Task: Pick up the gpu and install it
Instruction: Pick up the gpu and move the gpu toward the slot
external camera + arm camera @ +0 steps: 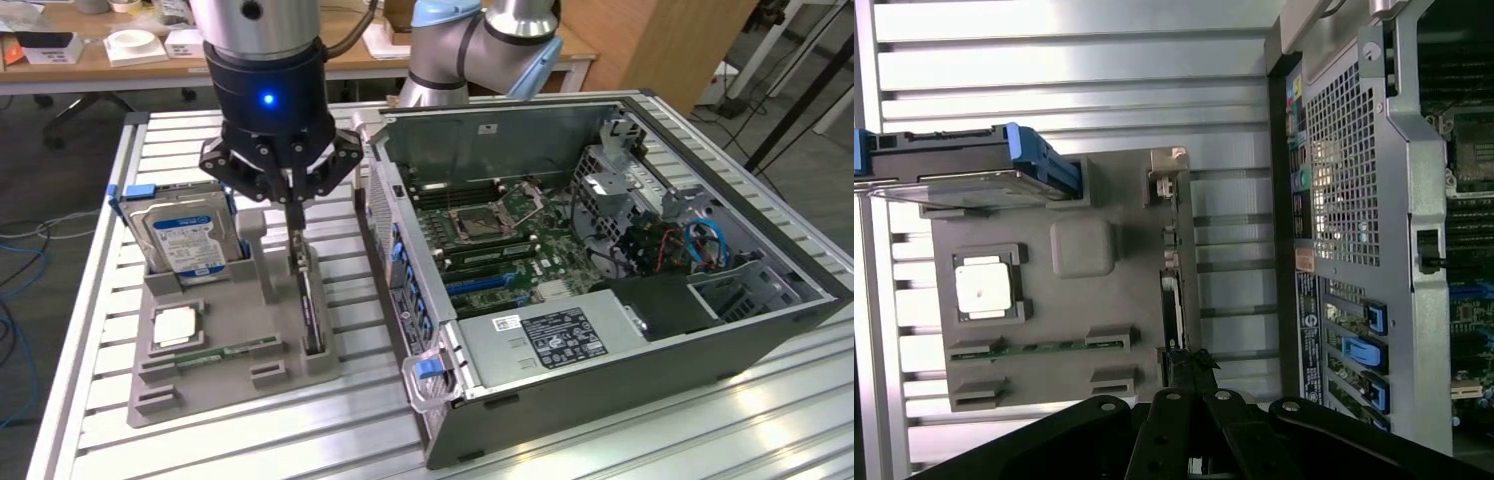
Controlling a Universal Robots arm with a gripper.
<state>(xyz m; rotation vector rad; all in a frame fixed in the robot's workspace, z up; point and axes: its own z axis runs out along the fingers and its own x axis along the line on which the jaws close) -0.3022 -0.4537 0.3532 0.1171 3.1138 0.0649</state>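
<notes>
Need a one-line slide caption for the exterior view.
End effector shut above the gpu standing on edge in the grey parts tray, beside the open computer case.

Lighting bright and even, from overhead. Glare washes the aluminium table (747, 410) beyond the computer case (787, 330) from the gripper (291, 215). In the wrist view, slats near the gripper bleach white. Faint soft shadow beneath the gripper on the grey tray (214, 390). Blue indicator lamp (268, 98) glows on the gripper's body.

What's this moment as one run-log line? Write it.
tool: shut above gpu | gpu: on edge in gray holder | case: open
</notes>
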